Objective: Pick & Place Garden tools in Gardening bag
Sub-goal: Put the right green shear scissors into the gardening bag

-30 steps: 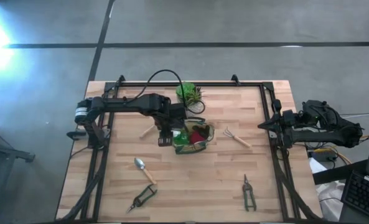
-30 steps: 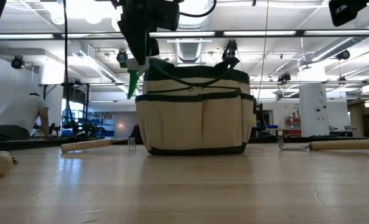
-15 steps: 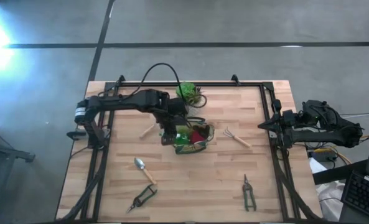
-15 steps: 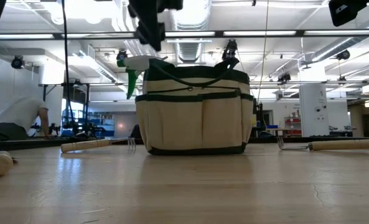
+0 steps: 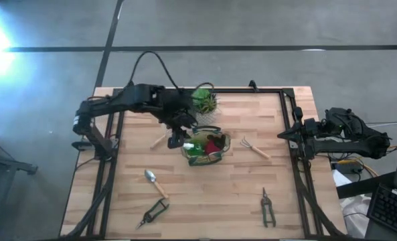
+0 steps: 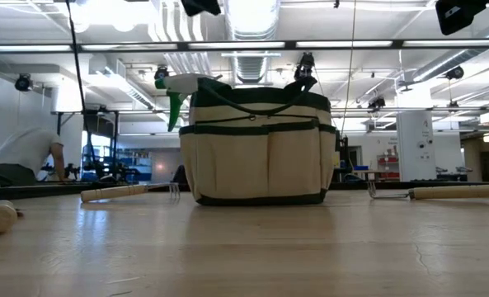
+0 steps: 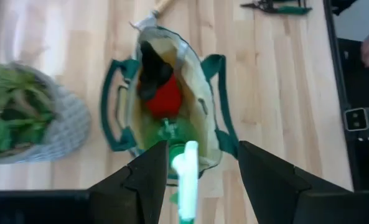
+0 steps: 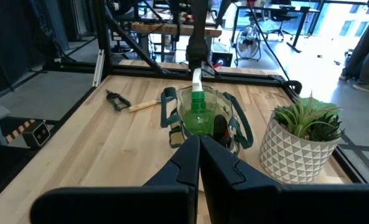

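Note:
The tan gardening bag (image 5: pixel 207 148) (image 6: pixel 256 144) stands open mid-table. In it a green-and-white spray bottle (image 7: pixel 173 134) stands with its white head (image 6: pixel 178 85) jutting over the bag's left rim, beside a red-and-black item (image 7: pixel 164 98). My left gripper (image 7: pixel 200 180) (image 5: pixel 177 138) hangs open above that rim, clear of the bottle, and shows only at the top edge of the low view. My right gripper (image 8: pixel 198 155) waits shut over the table's right side. A rake fork (image 5: pixel 255 147), a trowel (image 5: pixel 155 182) and two pruners (image 5: pixel 152 213) (image 5: pixel 268 207) lie on the table.
A green plant in a white pot (image 5: pixel 203 100) (image 8: pixel 302 137) stands just behind the bag. A second wooden-handled tool (image 5: pixel 159 140) lies left of the bag. A black frame (image 5: pixel 288 114) borders the table. A person (image 6: pixel 30 153) bends over in the room beyond.
My left gripper has let go of the spray bottle's head and risen well above the bag, drawing back a little toward the table's left and far side. The bottle stays in the bag, its white head over the left rim.

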